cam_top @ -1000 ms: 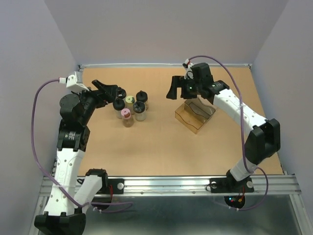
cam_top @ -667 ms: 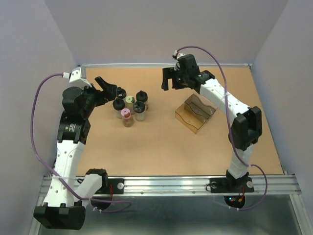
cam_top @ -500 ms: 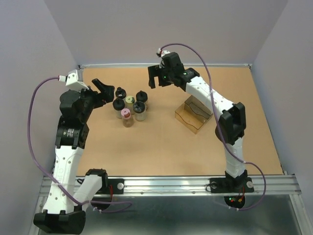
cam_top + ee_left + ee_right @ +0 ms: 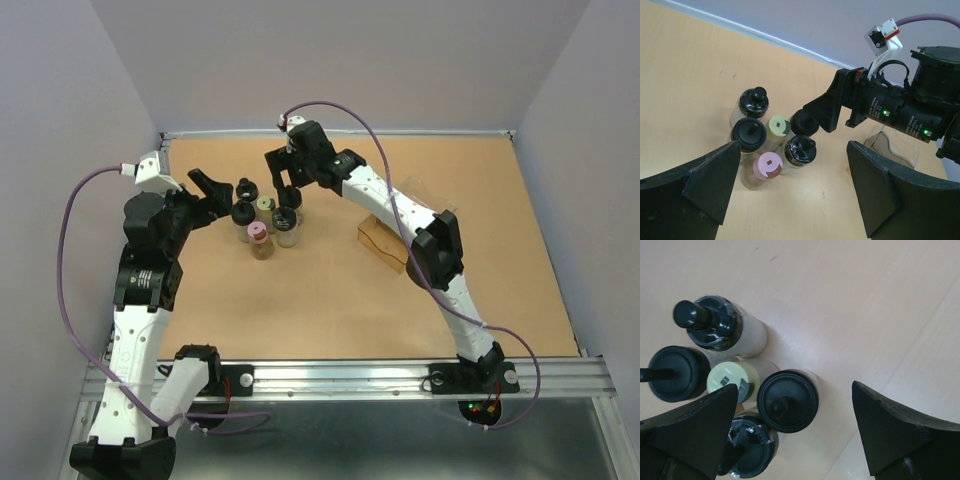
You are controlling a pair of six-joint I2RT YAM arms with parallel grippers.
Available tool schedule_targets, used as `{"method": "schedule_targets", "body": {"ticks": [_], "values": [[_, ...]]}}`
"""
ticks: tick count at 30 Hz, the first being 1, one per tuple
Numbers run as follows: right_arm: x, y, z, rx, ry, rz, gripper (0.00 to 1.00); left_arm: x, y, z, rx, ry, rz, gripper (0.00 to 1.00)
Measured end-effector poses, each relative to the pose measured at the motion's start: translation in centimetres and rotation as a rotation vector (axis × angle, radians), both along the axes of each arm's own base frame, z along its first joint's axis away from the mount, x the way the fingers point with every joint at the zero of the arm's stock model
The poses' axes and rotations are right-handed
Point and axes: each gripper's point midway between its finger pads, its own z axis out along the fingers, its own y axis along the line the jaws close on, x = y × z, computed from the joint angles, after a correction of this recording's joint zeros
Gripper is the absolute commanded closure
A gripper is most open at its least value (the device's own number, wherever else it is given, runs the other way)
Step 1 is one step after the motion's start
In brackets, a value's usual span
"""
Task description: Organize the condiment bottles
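Six condiment bottles [image 4: 265,213] stand upright in a tight cluster on the back-left part of the table [image 4: 330,300]. Four have black caps, the yellow-green cap [image 4: 265,204] is mid-cluster and the pink cap [image 4: 258,231] is at the near edge. Over the cluster's far-right side hangs the right gripper [image 4: 285,172], jaws wide apart and holding nothing. Its wrist view looks down at a slant, with a black-capped bottle [image 4: 787,400] under the gap between the fingers. Just left of the cluster is the left gripper [image 4: 213,187], aimed at it with jaws spread, empty and touching no bottle. An amber clear box [image 4: 385,240] sits right of the bottles, well apart, partly hidden by the right arm.
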Motion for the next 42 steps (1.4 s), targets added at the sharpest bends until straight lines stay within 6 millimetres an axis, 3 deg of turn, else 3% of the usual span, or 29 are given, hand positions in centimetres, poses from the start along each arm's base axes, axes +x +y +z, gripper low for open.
{"method": "schedule_targets", "body": {"ticks": [7,17,33,38,42], "values": [[0.7,-0.2,-5.1,-0.055,0.069,-0.012,0.00,0.0,0.5,-0.3,0.015,0.010,0.024,0.02],[0.8,-0.1,-5.2,-0.056,0.066,-0.013,0.01,-0.1,0.9,-0.4,0.030,0.010,0.041,0.01],[2.6,-2.7,-4.6,-0.111,0.014,-0.136,0.00,0.0,1.0,-1.1,0.027,0.028,0.050,0.01],[2.0,-3.3,-2.7,-0.084,0.024,-0.114,0.00,0.0,1.1,-1.1,0.028,0.027,0.056,0.01],[0.2,-4.2,2.2,-0.015,-0.003,-0.078,0.00,0.0,1.2,-1.1,0.029,0.026,0.060,0.01]]}}
